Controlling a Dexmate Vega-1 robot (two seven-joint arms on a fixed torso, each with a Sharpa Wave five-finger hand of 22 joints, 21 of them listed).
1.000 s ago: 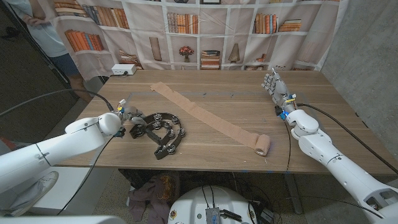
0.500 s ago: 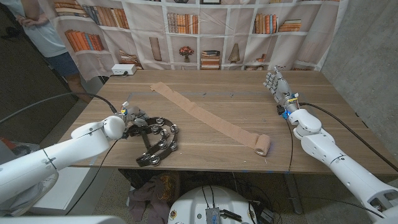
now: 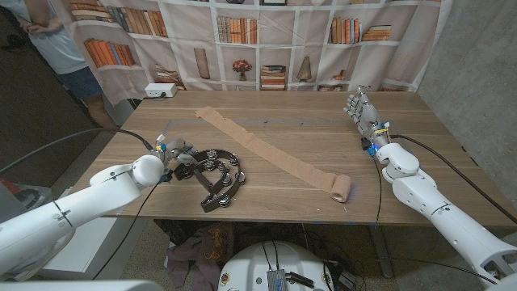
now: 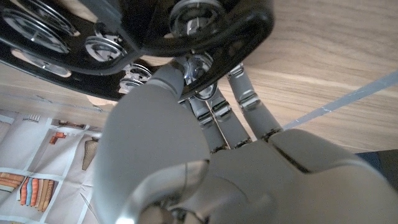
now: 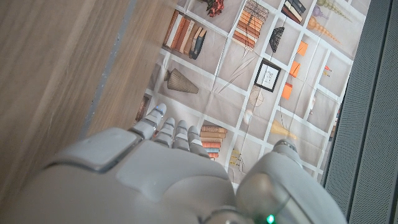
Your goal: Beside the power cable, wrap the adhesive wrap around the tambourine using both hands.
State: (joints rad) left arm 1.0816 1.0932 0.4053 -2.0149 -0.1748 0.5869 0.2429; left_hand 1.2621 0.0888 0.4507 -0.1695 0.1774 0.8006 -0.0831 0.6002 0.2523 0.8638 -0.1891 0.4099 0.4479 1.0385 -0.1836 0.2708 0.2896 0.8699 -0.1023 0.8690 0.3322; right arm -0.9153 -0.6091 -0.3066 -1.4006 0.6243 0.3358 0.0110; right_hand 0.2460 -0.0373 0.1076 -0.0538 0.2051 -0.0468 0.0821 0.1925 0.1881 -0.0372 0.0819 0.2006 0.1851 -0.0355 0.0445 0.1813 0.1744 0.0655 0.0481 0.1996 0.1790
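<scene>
Left hand [image 3: 172, 155] gripping one black tambourine [image 3: 214, 174], right hand [image 3: 360, 111] empty with fingers apart, one unrolled adhesive wrap [image 3: 275, 155]

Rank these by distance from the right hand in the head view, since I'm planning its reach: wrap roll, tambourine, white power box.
Measured from the right hand, at the table's far right:
1. Wrap roll, near the front edge, on the robot's right.
2. Tambourine, front left, held by the left hand.
3. White power box, at the far-left corner.
</scene>
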